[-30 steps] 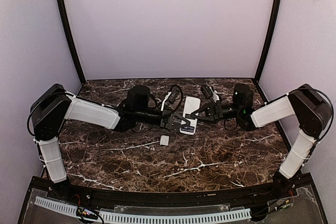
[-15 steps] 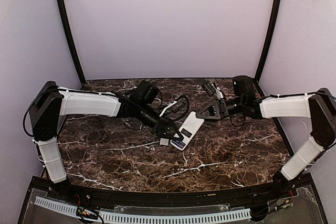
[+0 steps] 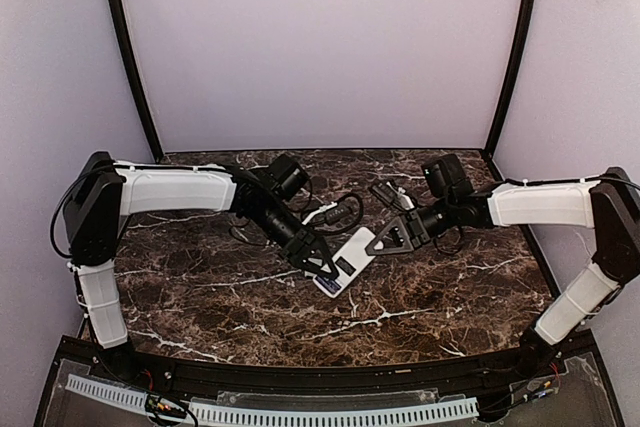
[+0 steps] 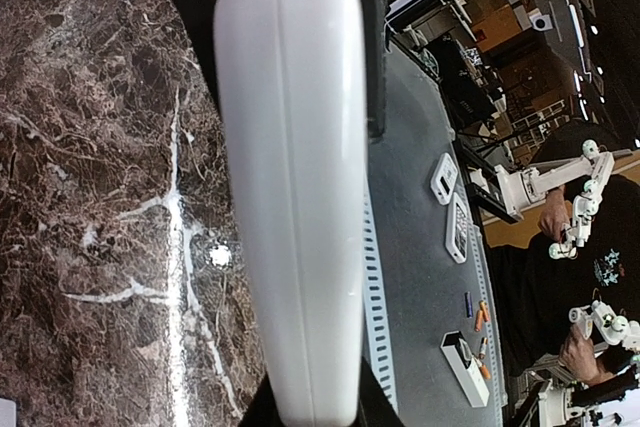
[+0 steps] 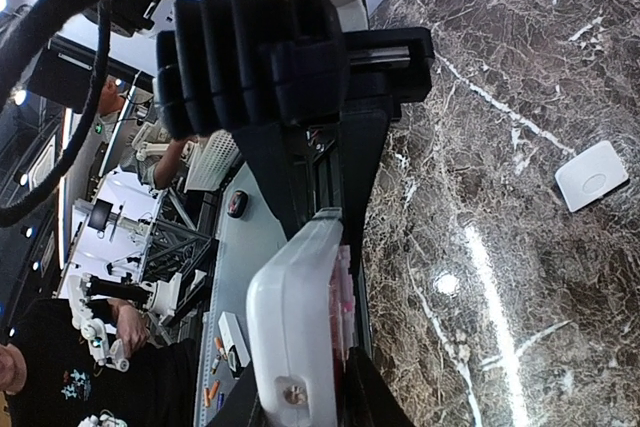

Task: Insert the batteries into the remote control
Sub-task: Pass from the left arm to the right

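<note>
Dark marble table [image 3: 420, 297], lilac walls [image 3: 320, 47]

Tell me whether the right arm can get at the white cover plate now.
Probably not yet: the right gripper is closing on the remote control, held by the left gripper. The cover plate lies uncovered on the table; move clear first.

The remote control [image 5: 295, 327] is held edge-on by the left hand as the right hand [image 5: 300, 397] closes on it; a white plate [image 5: 592, 175] is seen flat on the counter [image 5: 500, 67].
</note>
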You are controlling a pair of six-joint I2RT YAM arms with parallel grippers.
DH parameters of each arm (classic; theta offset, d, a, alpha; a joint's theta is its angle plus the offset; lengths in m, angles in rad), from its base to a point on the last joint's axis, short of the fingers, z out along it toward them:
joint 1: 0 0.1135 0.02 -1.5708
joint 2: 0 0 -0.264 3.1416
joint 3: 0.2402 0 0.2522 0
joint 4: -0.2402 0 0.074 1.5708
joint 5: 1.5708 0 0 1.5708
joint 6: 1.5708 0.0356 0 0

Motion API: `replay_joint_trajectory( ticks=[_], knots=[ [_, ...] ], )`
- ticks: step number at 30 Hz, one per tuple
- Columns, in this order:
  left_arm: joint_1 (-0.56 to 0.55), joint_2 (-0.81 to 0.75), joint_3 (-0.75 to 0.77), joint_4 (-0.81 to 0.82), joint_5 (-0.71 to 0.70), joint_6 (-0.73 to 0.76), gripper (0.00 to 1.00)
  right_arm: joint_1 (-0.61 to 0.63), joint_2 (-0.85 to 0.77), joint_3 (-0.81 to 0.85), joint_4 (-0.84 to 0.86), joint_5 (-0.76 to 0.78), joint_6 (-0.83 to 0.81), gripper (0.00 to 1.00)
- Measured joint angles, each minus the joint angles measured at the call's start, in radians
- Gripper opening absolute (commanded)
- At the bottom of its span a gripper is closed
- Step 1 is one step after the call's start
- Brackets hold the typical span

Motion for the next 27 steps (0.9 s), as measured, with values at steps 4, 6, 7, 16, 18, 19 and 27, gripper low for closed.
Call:
replay_joint_trajectory(
  ticks=[4, 6, 7, 16, 18, 19, 27],
  knots=[
    [0.002, 0.018, 0.020, -0.047, 0.021, 0.027, 0.00, 0.009, 0.008, 0.018, -0.040, 0.010, -0.027, 0.21],
    [0.003, 0.025, 0.028, -0.068, 0.027, 0.037, 0.00, 0.013, 0.014, 0.024, -0.052, 0.010, -0.035, 0.21],
    [0.003, 0.028, 0.031, -0.076, 0.029, 0.040, 0.01, 0.014, 0.019, 0.028, -0.059, 0.010, -0.040, 0.21],
    [0.010, 0.045, 0.045, -0.158, 0.035, 0.056, 0.39, 0.031, 0.060, 0.057, -0.087, 0.016, -0.090, 0.00],
    [0.010, 0.045, 0.046, -0.153, 0.009, 0.075, 0.56, 0.031, 0.064, 0.057, -0.092, 0.019, -0.078, 0.00],
    [0.013, 0.044, 0.046, -0.148, -0.007, 0.078, 0.61, 0.029, 0.065, 0.057, -0.094, 0.021, -0.072, 0.00],
    [0.092, -0.091, -0.094, 0.066, -0.217, 0.058, 0.94, -0.111, 0.065, -0.024, -0.005, 0.034, 0.048, 0.00]
  ],
)
